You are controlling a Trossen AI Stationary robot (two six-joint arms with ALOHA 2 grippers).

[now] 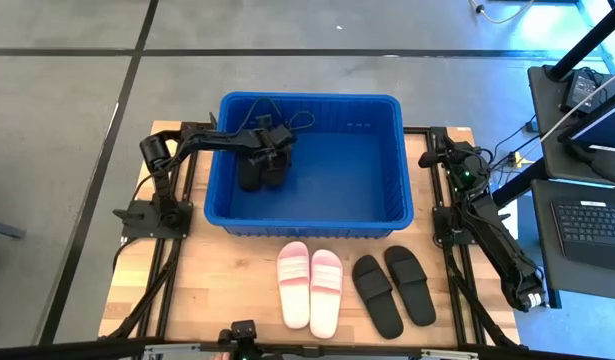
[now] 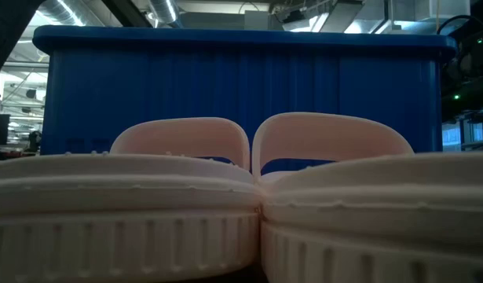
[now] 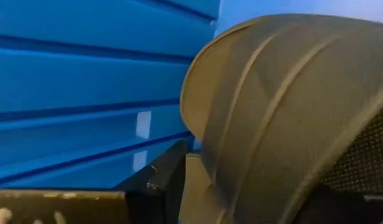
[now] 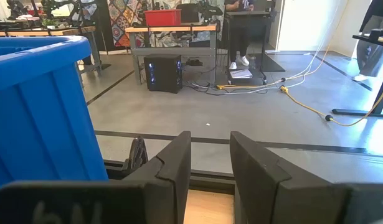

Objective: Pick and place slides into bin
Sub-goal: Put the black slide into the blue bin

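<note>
1. I have the left gripper (image 1: 265,158) down inside the bin (image 1: 387,105), at its left end, over a black pair of slides (image 1: 262,172) resting on the bin floor
2. Left wrist view is filled w/ a black strap pressed up against the cam and the blue wall behind; the fingers look close around the slides but I can't tell if they grip or have let go
3. Right gripper (image 4: 210,165) is parked above the table's right end beside the bin, fingers a narrow gap apart, nothing betw them
4. Still on the table in front of the bin: pink-white pair (image 1: 309,285) and, just right of it, a second black pair (image 1: 394,288), both untouched
5. My read: 1 pair in, 2 pairs seen left to go, approx a third done
6. Brands/labels: none I can read on slides or bin; no legible writing anywhere in view
</note>
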